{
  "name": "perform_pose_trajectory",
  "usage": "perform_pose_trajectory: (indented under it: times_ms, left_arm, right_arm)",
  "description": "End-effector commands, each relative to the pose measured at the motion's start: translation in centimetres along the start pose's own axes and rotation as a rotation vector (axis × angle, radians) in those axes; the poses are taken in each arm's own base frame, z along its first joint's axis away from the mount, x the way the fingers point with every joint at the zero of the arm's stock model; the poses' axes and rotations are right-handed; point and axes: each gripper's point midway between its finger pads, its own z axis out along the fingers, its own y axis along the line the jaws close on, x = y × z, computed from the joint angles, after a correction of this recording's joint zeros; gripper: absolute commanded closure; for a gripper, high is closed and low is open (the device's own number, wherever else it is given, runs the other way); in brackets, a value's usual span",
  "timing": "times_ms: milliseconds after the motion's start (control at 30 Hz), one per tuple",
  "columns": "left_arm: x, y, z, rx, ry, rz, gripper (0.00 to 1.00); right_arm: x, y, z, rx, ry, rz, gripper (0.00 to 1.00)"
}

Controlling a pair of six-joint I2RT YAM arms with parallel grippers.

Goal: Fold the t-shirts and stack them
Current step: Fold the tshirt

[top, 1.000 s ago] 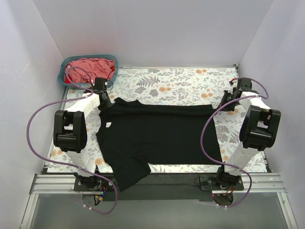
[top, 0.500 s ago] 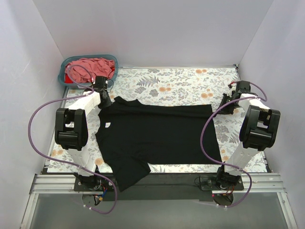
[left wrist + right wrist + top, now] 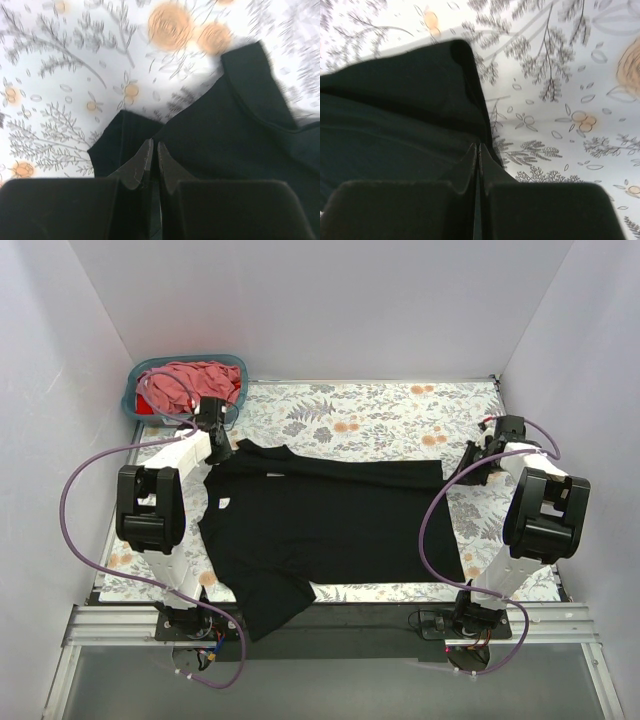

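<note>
The large black t-shirt [image 3: 330, 520] lies spread flat on the flowered table, collar to the left, one sleeve hanging over the near edge. My left gripper [image 3: 222, 452] is shut on its far left shoulder corner; in the left wrist view the gripper [image 3: 153, 145] pinches the black cloth [image 3: 225, 135]. My right gripper [image 3: 462, 468] is shut on the far right hem corner; in the right wrist view the gripper [image 3: 478, 146] grips a fold of the cloth [image 3: 395, 115]. A dusty pink shirt [image 3: 190, 380] and a bit of red cloth [image 3: 146, 412] lie in the basket.
The teal plastic basket [image 3: 131, 400] stands at the far left corner, just behind my left gripper. White walls enclose the table on three sides. Bare flowered tablecloth [image 3: 380, 420] shows behind the black shirt and at its right.
My right gripper has moved left and nearer, to the shirt's far right corner. My left gripper has shifted slightly back, and the shirt's far edge still lies uneven.
</note>
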Motion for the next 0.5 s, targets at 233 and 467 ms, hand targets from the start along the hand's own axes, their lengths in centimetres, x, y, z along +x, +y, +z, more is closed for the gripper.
perform_pose_trajectory:
  times_ms: [233,467]
  left_arm:
    - [3.2,1.7,0.3,-0.042,0.046,-0.035,1.00]
    - [2.4,1.5,-0.6,-0.023,0.018,-0.047,1.00]
  right_arm:
    - [1.9,-1.4,1.3,0.026,0.025,0.049,0.97]
    - [0.2,-0.9,0.6,0.018,-0.023,0.025,0.99]
